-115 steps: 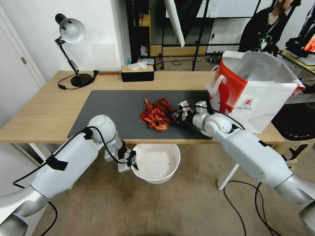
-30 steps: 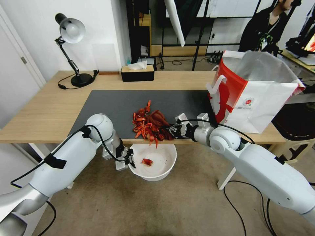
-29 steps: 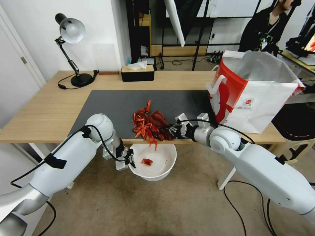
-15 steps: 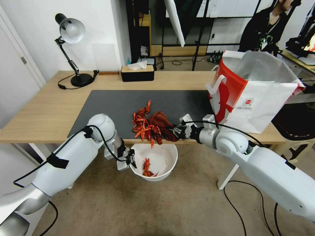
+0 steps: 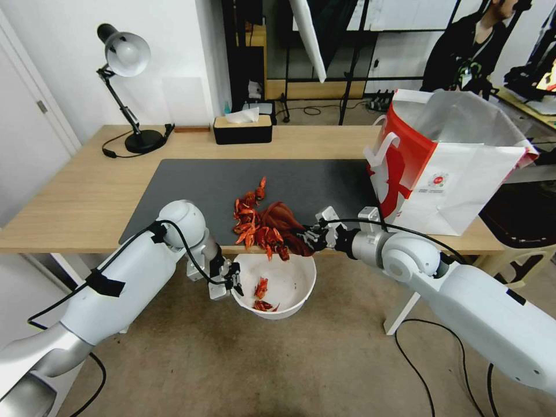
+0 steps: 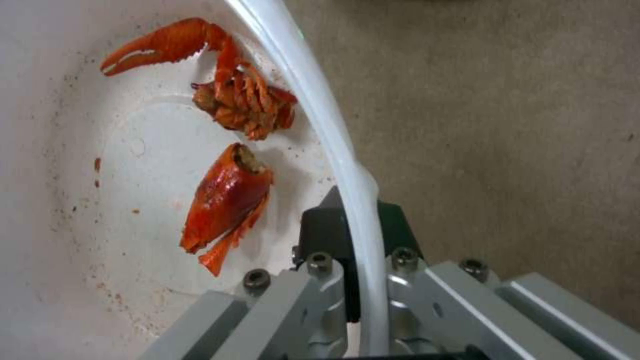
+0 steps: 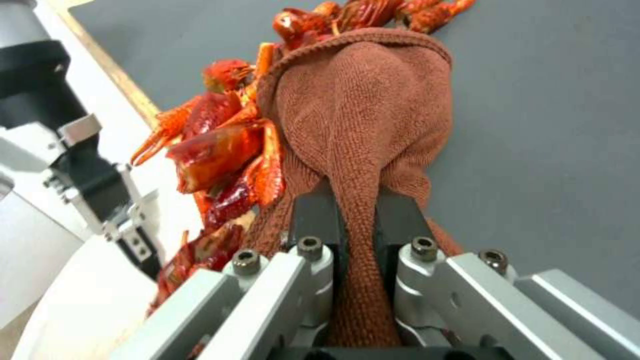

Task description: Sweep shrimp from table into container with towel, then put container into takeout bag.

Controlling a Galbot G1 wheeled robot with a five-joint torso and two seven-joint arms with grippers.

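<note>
Bench carries a desk lamp, black tissue box and takeout bag, well clear of the work. Right tool clamps the towel at the front edge; shrimp streak runs front-to-back on the grey mat, several overhanging. Left tool pinches the container rim below the edge; a few pieces lie inside.

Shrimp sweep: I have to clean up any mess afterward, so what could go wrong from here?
The shrimp stretch wider than the towel in the right gripper, so the far pieces may be left behind. The left gripper pinches only one rim of the container, below the table edge; falling pieces could tip it or miss it.
</note>
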